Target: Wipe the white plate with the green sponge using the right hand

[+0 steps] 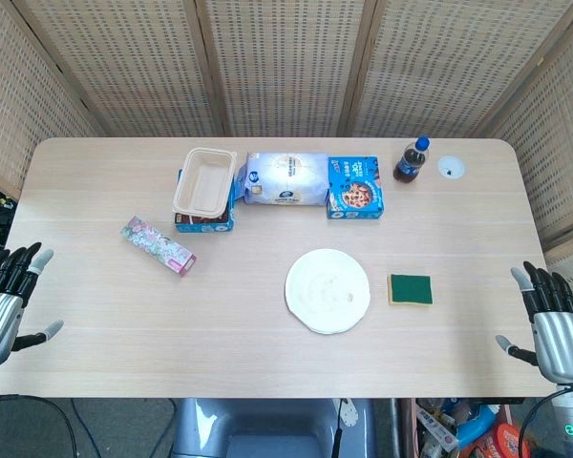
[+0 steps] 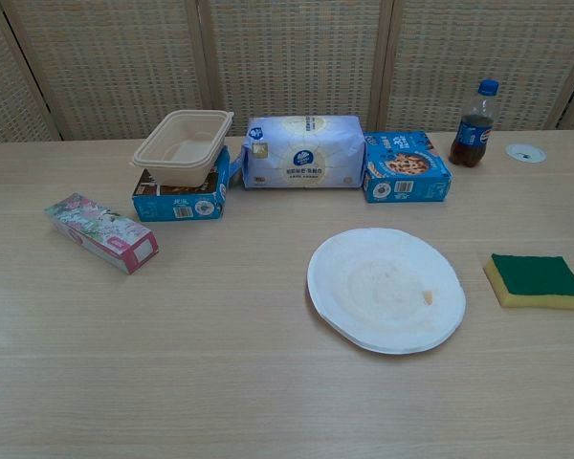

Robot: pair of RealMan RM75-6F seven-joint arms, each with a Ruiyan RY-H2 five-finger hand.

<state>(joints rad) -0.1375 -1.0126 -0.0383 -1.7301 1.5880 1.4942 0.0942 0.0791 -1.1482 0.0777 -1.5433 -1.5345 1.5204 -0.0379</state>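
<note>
Green sponge (image 1: 410,289) lies just right of white plate (image 1: 328,290) on table (image 1: 105,334); left hand (image 1: 5,301) and right hand (image 1: 552,324) hover above table edges, fingers spread, holding nothing.

- The white tissue pack (image 2: 303,151) carries a round blue logo and lines of print — too small to read.
- The blue cookie box (image 2: 405,166) shows pictured biscuits and white lettering, none of it legible.
- The blue box under the beige tray (image 2: 180,202) has a white label strip — unreadable.
- The cola bottle (image 2: 473,115) has a blue label; no word can be made out.
- The floral pink box (image 2: 101,232): no readable text.
</note>
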